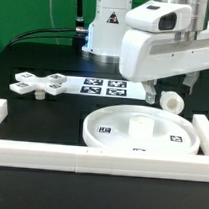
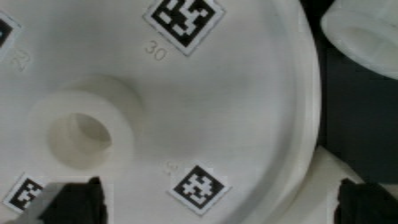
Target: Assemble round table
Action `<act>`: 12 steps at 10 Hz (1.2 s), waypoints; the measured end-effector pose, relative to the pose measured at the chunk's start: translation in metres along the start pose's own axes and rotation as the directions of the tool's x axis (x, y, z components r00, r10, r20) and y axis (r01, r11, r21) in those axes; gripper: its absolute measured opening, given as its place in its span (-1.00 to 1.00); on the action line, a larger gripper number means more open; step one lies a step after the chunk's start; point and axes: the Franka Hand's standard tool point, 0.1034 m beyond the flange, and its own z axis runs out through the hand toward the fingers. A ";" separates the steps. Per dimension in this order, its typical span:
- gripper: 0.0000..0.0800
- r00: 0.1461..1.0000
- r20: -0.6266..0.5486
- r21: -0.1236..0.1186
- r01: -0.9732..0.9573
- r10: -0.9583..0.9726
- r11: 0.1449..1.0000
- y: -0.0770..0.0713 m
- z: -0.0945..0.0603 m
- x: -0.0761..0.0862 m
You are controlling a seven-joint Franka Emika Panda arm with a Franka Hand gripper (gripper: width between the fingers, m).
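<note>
disc: the large round rimmed disc [image 1: 141, 133] lies flat on the black table [image 1: 32, 118], toward the exterior view's right, inside the white rails
hub: a raised round hub [image 2: 75, 135] with a hole sits in the middle of the disc; square markers are printed on the disc's face around it
leg: the short white leg [image 1: 173, 100] is on the table just beyond the disc's far rim; it lies on its side
foot: the cross-shaped foot [image 1: 39, 85] lies flat at the exterior view's left, well apart from the disc and just beside the marker board
marker board: the marker board [image 1: 104, 87] lies flat between the foot and the leg
gripper: the gripper [image 1: 171, 89] hangs above the right part of the disc, near the leg
fingers: in the wrist view the two dark fingertips [image 2: 71, 200] are spread wide apart with the disc's face, its rim and a white rail showing between them; they grip nothing
rails: front rail [image 1: 89, 157] runs along the near edge, with a side rail [image 1: 203, 129] close to the disc
</note>
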 end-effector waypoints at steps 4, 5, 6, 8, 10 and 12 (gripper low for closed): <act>0.62 0.982 0.004 0.008 -0.188 0.188 0.982 -0.003 0.001 -0.003; 0.62 0.933 0.016 0.010 -0.361 0.360 0.933 -0.012 0.002 -0.009; 0.62 0.864 0.032 0.014 -0.503 0.502 0.864 -0.021 0.006 -0.013; 0.62 0.759 0.053 0.024 -0.650 0.649 0.759 -0.033 0.012 -0.018; 0.62 0.719 0.060 0.032 -0.694 0.692 0.719 -0.036 0.013 -0.017; 0.62 0.728 0.070 0.030 -0.685 0.683 0.728 -0.037 0.013 -0.018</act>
